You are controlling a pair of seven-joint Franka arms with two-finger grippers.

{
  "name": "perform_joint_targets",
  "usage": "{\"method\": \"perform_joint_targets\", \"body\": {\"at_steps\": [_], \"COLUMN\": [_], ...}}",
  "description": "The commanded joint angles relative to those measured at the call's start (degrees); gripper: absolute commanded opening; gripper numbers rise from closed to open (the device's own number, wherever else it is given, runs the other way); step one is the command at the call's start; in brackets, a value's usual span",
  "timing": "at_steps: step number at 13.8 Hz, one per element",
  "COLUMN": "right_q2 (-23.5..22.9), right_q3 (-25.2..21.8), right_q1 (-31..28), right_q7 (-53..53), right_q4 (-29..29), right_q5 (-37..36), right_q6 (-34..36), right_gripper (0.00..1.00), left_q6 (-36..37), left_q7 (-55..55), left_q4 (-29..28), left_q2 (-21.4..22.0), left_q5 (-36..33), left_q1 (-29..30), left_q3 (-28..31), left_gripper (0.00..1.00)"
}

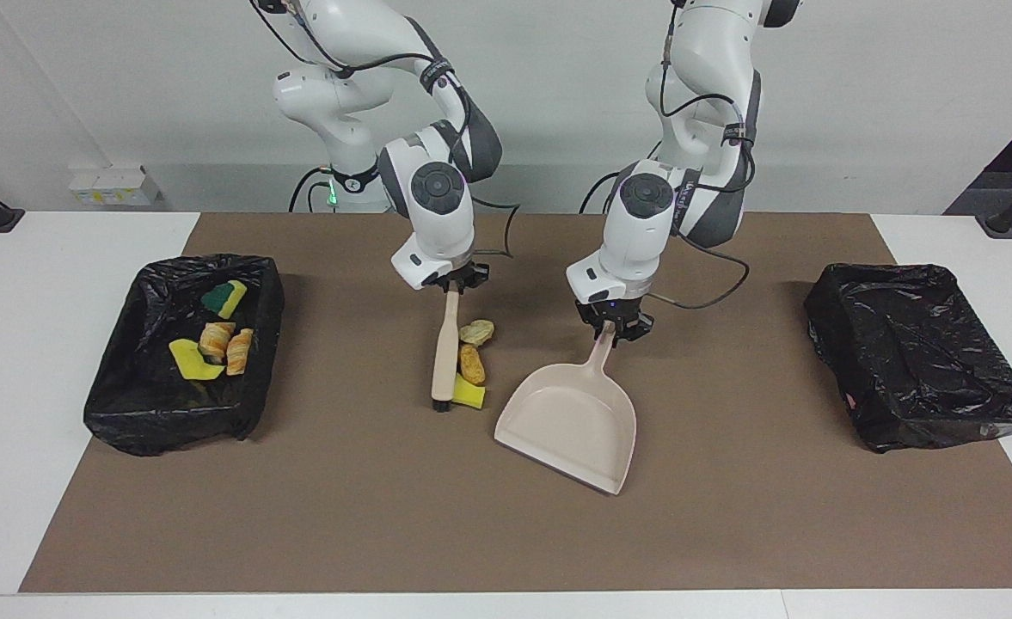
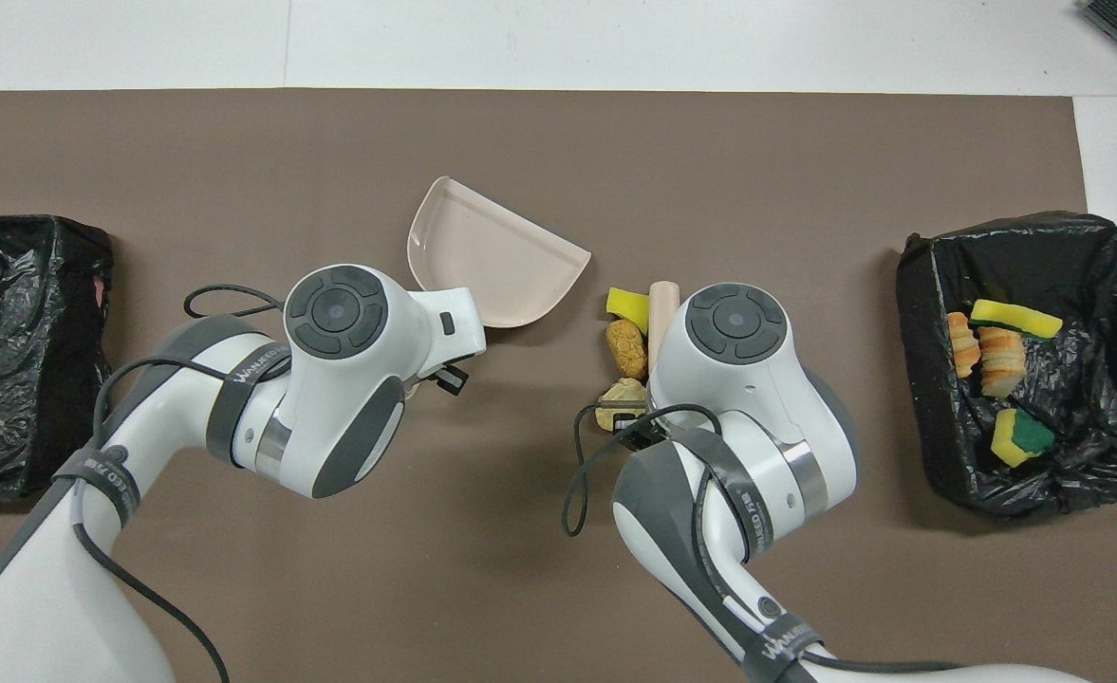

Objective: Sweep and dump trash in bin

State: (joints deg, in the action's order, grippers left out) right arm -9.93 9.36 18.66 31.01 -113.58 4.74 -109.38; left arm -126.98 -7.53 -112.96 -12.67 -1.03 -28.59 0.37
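Trash (image 1: 471, 364) sits just below the middle of the facing view: a yellow sponge scrap (image 1: 471, 394) lowest in frame, a golden bread-like lump above it and a paler lump (image 1: 476, 332) at the top of the line. Lowest of all, the beige dustpan (image 1: 570, 425) lies at centre frame, its handle clamped in the left gripper (image 1: 613, 331) and its open lip aimed down-frame, so the pile is beside its side wall, not at its mouth. Up from there, the brush (image 1: 445, 357) stands bristles-down on the mat, touching the sponge scrap, its handle pinched tight by the right gripper (image 1: 451, 288) just above the pile. To my eye the sweep is on, and it wants the pan's lip turned to face the scraps and pressed flat, with the brush pushing low and steady so nothing rolls past. At mid-height on the frame's edges sit two black-lined bins: one (image 1: 127, 413) with scraps inside at the right arm's end, the other (image 1: 918, 361) at the left arm's end.
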Motion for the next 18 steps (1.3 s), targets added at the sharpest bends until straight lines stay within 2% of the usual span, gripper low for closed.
{"method": "perform_joint_targets", "body": {"at_steps": [1, 6, 10, 14, 18], "right_q2": [0.7, 0.8, 1.0, 1.2, 1.6], "right_q3": [0.4, 0.4, 0.5, 0.5, 0.4], "right_q1": [-0.2, -1.3, -1.1, -1.2, -2.1], "right_q7": [-2.2, -8.9, -9.0, -9.2, -14.8], "right_q4": [-0.1, -0.4, -0.6, -1.1, -1.8], "right_q5": [-0.6, -0.7, -0.7, -0.6, -0.6], "right_q6": [1.2, 2.9, 3.7, 4.1, 4.7], "right_gripper": [0.0, 0.0, 0.0, 0.0, 0.0], "left_q6": [3.5, 16.1, 18.2, 13.9, 8.1], "left_q7": [-11.1, -42.3, -53.3, -52.9, -45.1], "left_q4": [-0.7, -0.8, -4.5, -10.0, -14.4], "left_q2": [2.6, 13.7, 16.3, 15.6, 15.5], "left_q5": [-1.3, -1.3, -1.4, -3.9, -3.9], "left_q1": [4.3, 17.1, 17.6, 13.2, 9.9], "left_q3": [-0.2, -0.3, -0.3, -0.6, -0.6], "left_gripper": [0.0, 0.0, 0.0, 0.0, 0.0]}}
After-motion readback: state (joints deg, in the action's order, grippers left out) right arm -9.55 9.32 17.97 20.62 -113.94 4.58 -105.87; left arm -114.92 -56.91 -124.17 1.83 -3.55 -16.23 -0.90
